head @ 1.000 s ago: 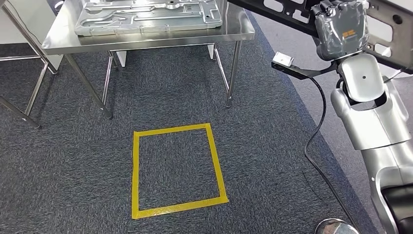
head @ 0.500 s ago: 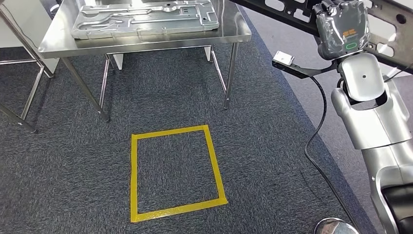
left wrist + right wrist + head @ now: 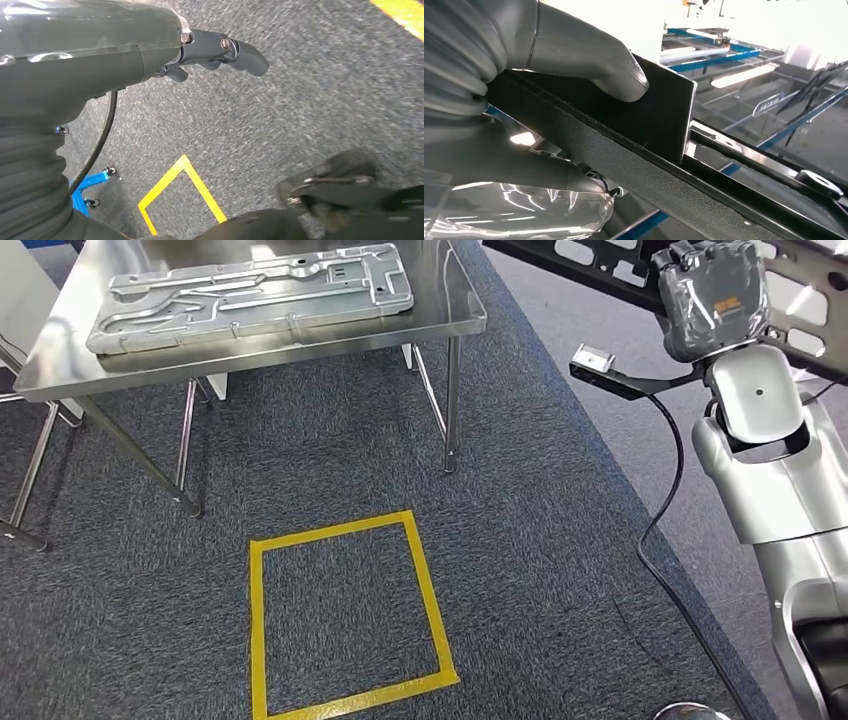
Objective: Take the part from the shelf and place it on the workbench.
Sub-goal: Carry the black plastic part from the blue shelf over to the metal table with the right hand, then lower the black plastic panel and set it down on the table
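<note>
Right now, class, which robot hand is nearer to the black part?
Right. The right robot hand grips the black part, thumb pressed on its flat face. The left robot hand hangs low over the carpet, holding nothing.

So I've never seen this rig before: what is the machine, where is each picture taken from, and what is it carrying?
It is a two-legged humanoid robot with silver arms. The head view looks down at grey carpet with a yellow tape square and a steel workbench bearing a pressed metal panel. The right hand is raised at the upper right, holding a long black part. The right wrist view shows that grip close up: the thumb presses on the part's flat black plate. The left wrist view shows the left hand hanging over the carpet, holding nothing.
</note>
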Motion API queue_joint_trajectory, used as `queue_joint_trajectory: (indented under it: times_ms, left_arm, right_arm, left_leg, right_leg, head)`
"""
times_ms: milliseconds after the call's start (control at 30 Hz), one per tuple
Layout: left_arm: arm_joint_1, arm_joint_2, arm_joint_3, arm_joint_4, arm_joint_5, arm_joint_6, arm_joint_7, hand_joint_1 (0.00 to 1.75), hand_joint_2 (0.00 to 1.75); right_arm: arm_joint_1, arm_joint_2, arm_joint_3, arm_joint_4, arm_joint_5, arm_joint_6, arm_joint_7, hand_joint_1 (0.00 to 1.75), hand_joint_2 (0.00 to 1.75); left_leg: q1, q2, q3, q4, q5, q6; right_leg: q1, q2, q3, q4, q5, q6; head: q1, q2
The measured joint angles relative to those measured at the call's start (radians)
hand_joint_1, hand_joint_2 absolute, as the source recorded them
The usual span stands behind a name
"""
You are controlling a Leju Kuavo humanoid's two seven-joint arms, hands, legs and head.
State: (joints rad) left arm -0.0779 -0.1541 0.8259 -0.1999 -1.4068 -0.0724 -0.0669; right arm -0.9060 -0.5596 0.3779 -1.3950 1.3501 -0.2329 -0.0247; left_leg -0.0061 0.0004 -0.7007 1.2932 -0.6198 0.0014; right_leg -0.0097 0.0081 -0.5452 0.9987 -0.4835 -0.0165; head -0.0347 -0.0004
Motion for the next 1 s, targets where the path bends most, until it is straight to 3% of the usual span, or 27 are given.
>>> queue_joint_trajectory:
  times_ms: [33,67,100,167,200,233,300,367,433,500,533,567,633,667,700,767,867,900,967,1000]
  left_arm:
    - [0.003,0.000,0.000,0.000,0.000,0.000,0.000,0.00,1.75]
    - [0.005,0.000,0.000,0.000,0.000,0.000,0.000,0.00,1.75]
    - [0.007,0.000,0.000,0.000,0.000,0.000,0.000,0.00,1.75]
    - [0.013,0.001,0.000,0.000,0.000,-0.001,-0.002,0.00,1.75]
    - [0.015,0.002,0.000,0.000,0.000,-0.001,-0.004,0.00,1.75]
    - [0.013,0.003,0.000,0.000,-0.001,-0.002,-0.005,0.00,1.75]
    - [0.004,0.002,0.000,0.000,-0.003,-0.004,-0.007,0.00,1.75]
    - [-0.005,0.001,0.000,0.000,-0.005,-0.004,-0.008,0.00,1.75]
    - [-0.011,-0.001,0.000,0.000,-0.005,-0.002,-0.008,0.00,1.75]
    - [-0.012,-0.001,0.000,0.000,-0.003,-0.002,-0.007,0.00,1.75]
    - [-0.011,-0.001,0.000,0.000,-0.001,-0.002,-0.006,0.00,1.75]
    - [-0.009,-0.001,0.000,0.000,0.002,-0.002,-0.004,0.00,1.75]
    - [-0.005,0.000,0.001,0.000,0.006,0.000,-0.001,0.00,1.75]
    - [-0.005,0.000,0.002,0.000,0.007,0.000,0.001,0.00,1.75]
    - [-0.004,0.000,0.002,0.000,0.008,0.001,0.003,0.00,1.75]
    - [-0.003,0.002,0.005,0.000,0.010,0.004,0.008,0.00,1.75]
    - [-0.003,0.005,0.009,-0.001,0.015,0.010,0.014,0.00,1.75]
    - [-0.002,0.005,0.010,-0.001,0.016,0.011,0.015,0.00,1.75]
    - [0.000,0.005,0.013,-0.001,0.018,0.011,0.016,0.00,1.75]
    - [0.002,0.005,0.014,-0.001,0.019,0.011,0.016,0.00,1.75]
  right_arm:
    - [-0.002,0.000,0.001,0.003,-0.009,0.008,-0.006,1.75,1.75]
    - [-0.005,0.000,0.001,0.005,-0.019,0.016,-0.012,1.75,1.75]
    - [-0.007,0.001,0.002,0.008,-0.027,0.025,-0.017,1.75,1.75]
    - [-0.019,0.007,0.014,0.033,-0.040,0.053,-0.035,1.75,1.75]
    - [-0.031,0.014,0.023,0.051,-0.046,0.074,-0.049,1.75,1.75]
    - [-0.048,0.021,0.033,0.077,-0.053,0.096,-0.065,1.75,1.75]
    - [-0.094,0.040,0.051,0.133,-0.059,0.125,-0.091,1.75,1.75]
    - [-0.155,0.063,0.070,0.208,-0.057,0.130,-0.109,1.75,1.75]
    - [-0.216,0.092,0.097,0.299,-0.057,0.131,-0.125,1.75,1.75]
    - [-0.250,0.120,0.125,0.383,-0.059,0.128,-0.135,1.75,1.75]
    - [-0.259,0.134,0.136,0.420,-0.059,0.125,-0.138,1.75,1.75]
    - [-0.267,0.148,0.147,0.451,-0.059,0.120,-0.140,1.75,1.75]
    - [-0.288,0.174,0.164,0.507,-0.059,0.107,-0.143,1.75,1.75]
    - [-0.301,0.185,0.172,0.531,-0.059,0.100,-0.143,1.75,1.75]
    - [-0.311,0.195,0.180,0.552,-0.060,0.096,-0.144,1.75,1.75]
    - [-0.324,0.212,0.191,0.581,-0.068,0.093,-0.148,1.75,1.75]
    - [-0.336,0.231,0.200,0.602,-0.084,0.092,-0.156,1.75,1.75]
    - [-0.340,0.236,0.202,0.608,-0.087,0.091,-0.157,1.75,1.75]
    - [-0.344,0.244,0.205,0.619,-0.090,0.091,-0.158,1.75,1.75]
    - [-0.345,0.248,0.206,0.625,-0.091,0.091,-0.159,1.75,1.75]
  left_leg:
    - [-0.004,-0.001,-0.021,-0.010,-0.033,0.005]
    - [-0.008,-0.003,-0.033,-0.044,-0.035,0.015]
    - [-0.014,-0.007,-0.038,-0.097,0.013,0.029]
    - [-0.030,-0.021,-0.044,-0.207,0.202,0.057]
    - [-0.037,-0.026,-0.045,-0.237,0.277,0.064]
    - [-0.044,-0.029,-0.047,-0.248,0.312,0.068]
    - [-0.046,-0.026,-0.041,-0.249,0.302,0.071]
    - [-0.039,-0.025,-0.029,-0.261,0.291,0.077]
    - [-0.030,-0.023,-0.016,-0.268,0.276,0.078]
    - [-0.020,-0.024,0.002,-0.268,0.254,0.073]
    - [-0.015,-0.025,0.015,-0.268,0.241,0.069]
    - [-0.010,-0.026,0.030,-0.267,0.229,0.064]
    - [-0.004,-0.028,0.057,-0.261,0.206,0.051]
    - [-0.003,-0.029,0.065,-0.257,0.196,0.044]
    - [-0.002,-0.031,0.069,-0.256,0.189,0.036]
    - [-0.001,-0.032,0.074,-0.258,0.179,0.023]
    - [-0.001,-0.023,0.068,-0.227,0.161,0.007]
    - [0.000,-0.019,0.044,-0.180,0.148,0.002]
    - [0.003,-0.015,-0.038,-0.047,0.122,-0.005]
    - [0.003,-0.015,-0.080,0.004,0.124,-0.006]
  right_leg:
    - [0.004,0.003,0.025,0.000,-0.016,-0.001]
    - [0.010,0.004,0.053,-0.001,-0.034,-0.002]
    - [0.015,0.006,0.078,-0.002,-0.054,-0.003]
    - [0.023,0.013,0.117,0.004,-0.093,-0.003]
    - [0.024,0.020,0.126,0.007,-0.110,0.000]
    - [0.023,0.027,0.131,0.010,-0.123,0.005]
    - [0.017,0.033,0.136,0.009,-0.144,0.016]
    - [0.012,0.020,0.116,0.048,-0.169,0.029]
    - [0.008,0.006,0.033,0.174,-0.203,0.044]
    - [-0.001,0.003,-0.070,0.294,-0.204,0.059]
    - [-0.007,0.002,-0.101,0.305,-0.174,0.065]
    - [-0.013,0.000,-0.113,0.277,-0.125,0.071]
    - [-0.022,-0.006,-0.099,0.156,-0.013,0.081]
    - [-0.021,-0.008,-0.084,0.098,0.015,0.080]
    - [-0.019,-0.008,-0.072,0.062,0.025,0.073]
    - [-0.012,-0.006,-0.057,0.037,0.009,0.051]
    - [-0.018,-0.004,-0.030,0.024,-0.004,0.028]
    - [-0.018,-0.005,-0.015,0.018,-0.011,0.022]
    - [-0.014,-0.007,0.015,0.010,-0.030,0.014]
    - [-0.013,-0.007,0.032,0.008,-0.041,0.013]
  head:
    - [0.000,0.000]
    - [0.000,0.000]
    - [0.000,0.000]
    - [0.000,0.000]
    - [0.000,0.000]
    - [0.000,0.000]
    - [-0.001,0.000]
    - [-0.001,0.000]
    - [-0.001,0.000]
    - [-0.001,0.000]
    - [-0.001,0.000]
    - [-0.001,0.000]
    - [-0.001,0.000]
    - [-0.001,0.000]
    - [-0.001,0.000]
    - [0.000,0.000]
    - [0.000,0.000]
    - [0.000,0.000]
    - [0.000,0.000]
    - [0.000,0.000]
